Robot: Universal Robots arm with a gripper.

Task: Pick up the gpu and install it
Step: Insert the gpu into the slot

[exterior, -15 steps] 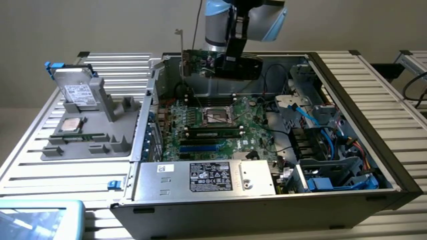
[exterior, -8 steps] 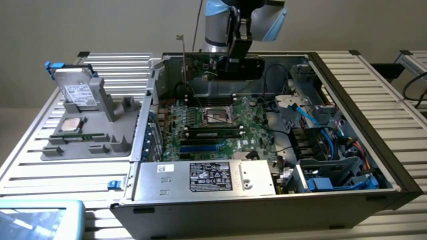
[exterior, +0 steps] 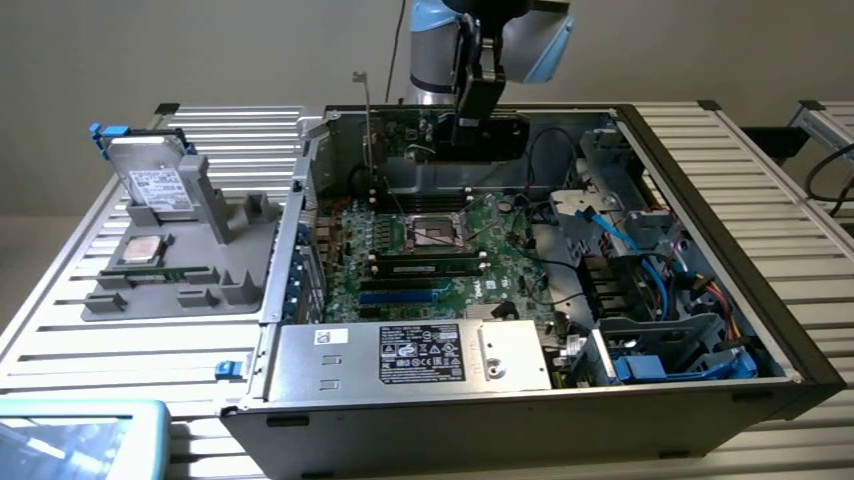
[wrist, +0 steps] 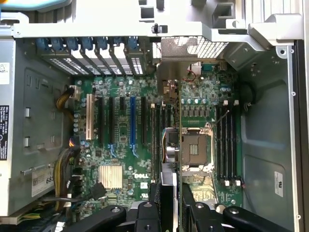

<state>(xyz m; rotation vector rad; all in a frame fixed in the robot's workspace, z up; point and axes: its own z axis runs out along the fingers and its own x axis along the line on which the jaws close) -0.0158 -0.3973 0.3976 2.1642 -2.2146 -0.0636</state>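
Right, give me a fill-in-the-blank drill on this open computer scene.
The pincer grips the ___. It hangs over the green ___ in the open case. The hard drive stands on the grey tray at the exterior view's ___.
Missing: gpu; motherboard; left.

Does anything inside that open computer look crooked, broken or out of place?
Nothing looks broken or spilled. One oddity: the gpu hangs upright in the hand, above the motherboard, not seated in any slot.
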